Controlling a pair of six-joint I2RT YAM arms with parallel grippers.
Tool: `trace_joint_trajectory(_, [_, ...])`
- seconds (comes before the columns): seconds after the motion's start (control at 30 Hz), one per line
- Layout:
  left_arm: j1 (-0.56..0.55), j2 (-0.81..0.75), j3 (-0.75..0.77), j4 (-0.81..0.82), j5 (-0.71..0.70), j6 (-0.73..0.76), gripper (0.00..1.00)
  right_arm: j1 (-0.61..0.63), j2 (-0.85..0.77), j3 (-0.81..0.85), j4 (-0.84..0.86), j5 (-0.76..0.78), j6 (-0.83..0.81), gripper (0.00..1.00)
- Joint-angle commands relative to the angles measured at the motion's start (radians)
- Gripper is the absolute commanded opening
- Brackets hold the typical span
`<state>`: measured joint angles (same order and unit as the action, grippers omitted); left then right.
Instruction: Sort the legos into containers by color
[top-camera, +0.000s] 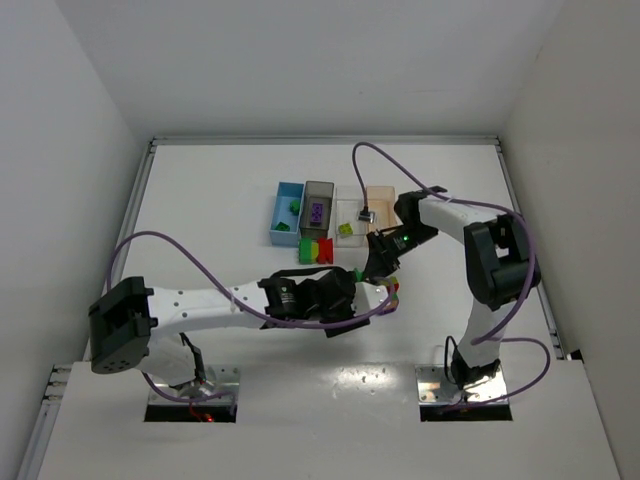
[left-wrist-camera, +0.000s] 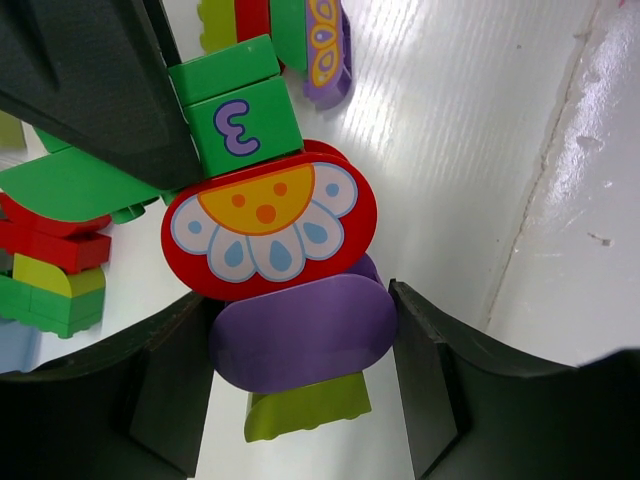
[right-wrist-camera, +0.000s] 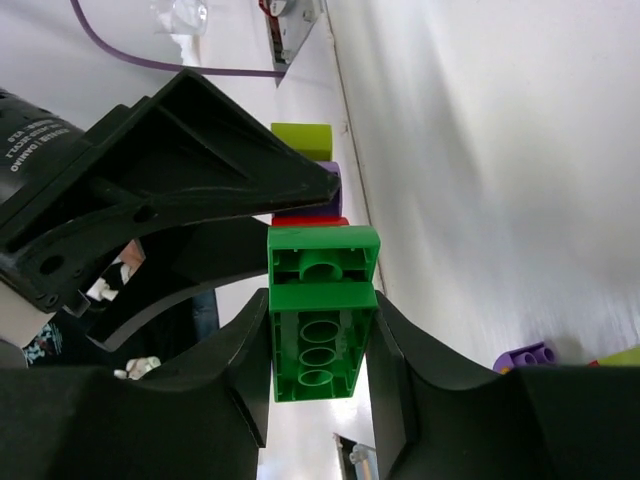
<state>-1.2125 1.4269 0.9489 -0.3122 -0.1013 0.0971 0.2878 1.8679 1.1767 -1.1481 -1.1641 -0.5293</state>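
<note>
My left gripper (left-wrist-camera: 300, 345) (top-camera: 385, 292) is shut on a purple oval lego (left-wrist-camera: 310, 315), part of a joined stack. Under it sits a yellow-green brick (left-wrist-camera: 305, 410); above it come a red flower-printed piece (left-wrist-camera: 270, 225) and a green brick marked 3 (left-wrist-camera: 245, 125). My right gripper (right-wrist-camera: 320, 320) (top-camera: 383, 262) meets that stack from the other end, with both fingers against the sides of the green lego (right-wrist-camera: 318, 350). The containers stand in a row at the back: blue (top-camera: 280, 222), dark grey (top-camera: 318, 188), clear (top-camera: 350, 195) and tan-orange (top-camera: 380, 197).
A green, yellow-green and red lego cluster (top-camera: 318, 250) lies in front of the bins. A green brick (top-camera: 295, 207) is in the blue bin, a purple one (top-camera: 316, 212) in the grey, a yellow-green one (top-camera: 345, 229) in the clear. A purple patterned lego (left-wrist-camera: 325, 50) lies nearby.
</note>
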Motion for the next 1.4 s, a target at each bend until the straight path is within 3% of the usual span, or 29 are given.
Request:
trace_joint_trajectory(0.0, [0.002,-0.025,-0.013,0.038,-0.037,-0.010,0.10,-0.028,-0.006,0.046,-0.090,-0.060,-0.144,0.00])
trace_joint_trajectory(0.37, [0.033,-0.103,-0.107,0.038,-0.046,-0.019,0.08,-0.108,-0.041,0.044,-0.081,-0.023,-0.132,0.00])
trace_joint_trajectory(0.6, [0.065,-0.112,-0.096,0.038,-0.096,-0.028,0.05,-0.006,-0.079,-0.057,0.155,0.115,0.078,0.04])
trace_joint_trajectory(0.77, [0.085,-0.112,-0.076,0.038,-0.124,-0.028,0.05,0.068,-0.079,-0.087,0.325,0.225,0.242,0.24])
trace_joint_trajectory(0.8, [0.085,-0.112,-0.076,0.038,-0.124,-0.028,0.05,0.068,-0.088,-0.098,0.355,0.260,0.271,0.36])
trace_joint_trajectory(0.97, [0.085,-0.121,-0.076,0.028,-0.124,-0.028,0.05,0.090,-0.116,-0.138,0.505,0.323,0.399,0.63])
trace_joint_trajectory(1.17, [0.085,-0.121,-0.076,0.028,-0.115,-0.037,0.05,0.080,-0.116,-0.094,0.440,0.149,0.385,0.71])
trace_joint_trajectory(1.37, [0.085,-0.121,-0.076,0.028,-0.106,-0.037,0.05,0.109,-0.015,0.034,0.136,-0.060,0.117,0.74])
